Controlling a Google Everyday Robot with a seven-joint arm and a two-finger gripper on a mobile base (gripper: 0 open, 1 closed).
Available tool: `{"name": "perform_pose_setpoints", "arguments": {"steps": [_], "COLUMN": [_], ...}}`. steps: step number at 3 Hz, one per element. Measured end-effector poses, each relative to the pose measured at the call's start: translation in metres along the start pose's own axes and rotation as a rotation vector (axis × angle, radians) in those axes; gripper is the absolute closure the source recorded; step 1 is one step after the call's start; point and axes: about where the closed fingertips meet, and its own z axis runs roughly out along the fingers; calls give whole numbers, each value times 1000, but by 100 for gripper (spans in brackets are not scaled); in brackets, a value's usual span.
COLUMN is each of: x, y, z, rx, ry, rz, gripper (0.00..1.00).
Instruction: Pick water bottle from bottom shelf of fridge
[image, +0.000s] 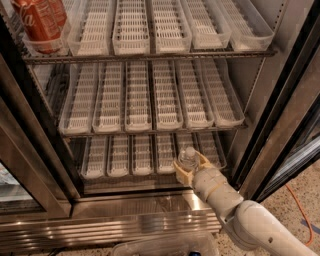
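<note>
The fridge (280, 150) stands open with three wire racks of clear slotted trays. The water bottle (188, 159), small and clear with a pale cap, stands at the front of a lane right of centre on the bottom shelf (120, 162). My gripper (191, 165) reaches in from the lower right over the steel sill. Its tan fingers (181, 171) stand on either side of the bottle, close against it. The bottle's lower body is hidden behind the gripper.
Red cola cans (40, 20) stand on the top rack at the far left. The middle rack (150, 100) overhangs the bottom shelf. The glass door edge (30, 165) is at the left, the door frame at the right. An orange cable (300, 210) lies on the speckled floor.
</note>
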Motion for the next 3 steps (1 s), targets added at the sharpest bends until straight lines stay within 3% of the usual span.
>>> {"name": "perform_pose_setpoints", "arguments": {"steps": [2, 3], "x": [-7, -24], "y": [10, 37], "z": [0, -11], "rx": [-31, -100], "ry": [-22, -68], "rz": [-5, 3], "gripper": [100, 100]}}
